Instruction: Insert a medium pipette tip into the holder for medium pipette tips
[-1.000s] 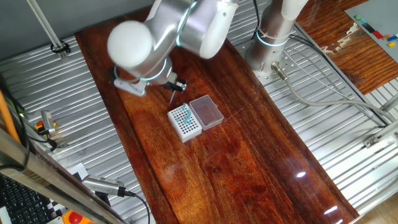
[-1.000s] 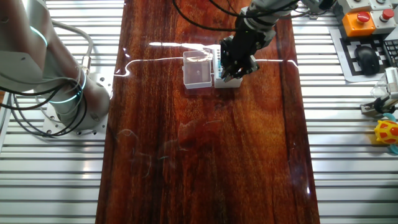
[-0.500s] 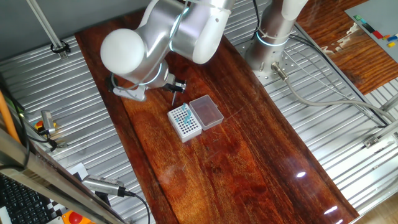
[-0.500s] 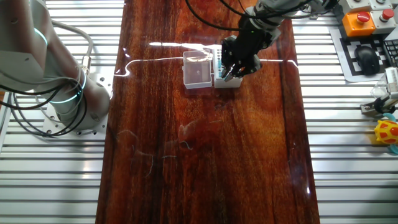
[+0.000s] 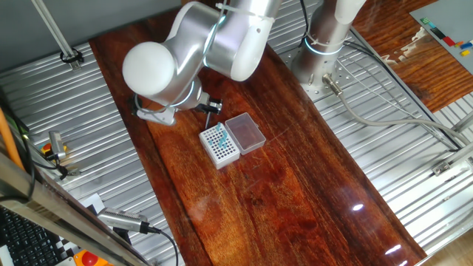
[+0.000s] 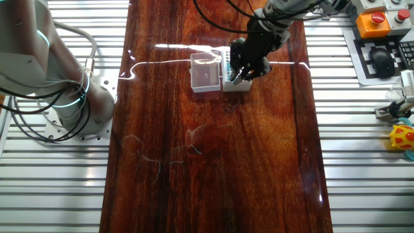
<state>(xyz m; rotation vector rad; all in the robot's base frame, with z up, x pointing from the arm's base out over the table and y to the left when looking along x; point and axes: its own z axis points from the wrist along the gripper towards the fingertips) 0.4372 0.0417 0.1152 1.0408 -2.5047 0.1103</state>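
In one fixed view we see the arm (image 5: 199,52) bending down over the far part of the dark wooden surface (image 5: 295,199). Its hand (image 5: 209,111) hangs just beyond the far corner of the holder for medium pipette tips (image 5: 219,145), a small white box whose top is a grid of dark holes. A few teal marks show among the holes. The clear pinkish lid (image 5: 244,133) lies flat beside the box, joined to it along one side. A thin dark sliver points down from the hand toward the surface; it may be the medium pipette tip (image 5: 208,118), but it is too small for us to be sure. We cannot tell from here whether the fingers are apart or together.

In the other fixed view we look along the surface (image 6: 213,162) from the opposite side. The hand (image 6: 240,71) covers much of the holder for medium pipette tips (image 6: 237,86), of which only the near white edge and a strip of the top beside the lid show. The lid (image 6: 206,72) sits just beside it, on the side nearer the arm's base (image 6: 68,103). The fingers are dark against the dark body of the hand, so again we cannot tell their state, and the tip itself is not to be made out here. A cable (image 6: 213,16) trails from the wrist.
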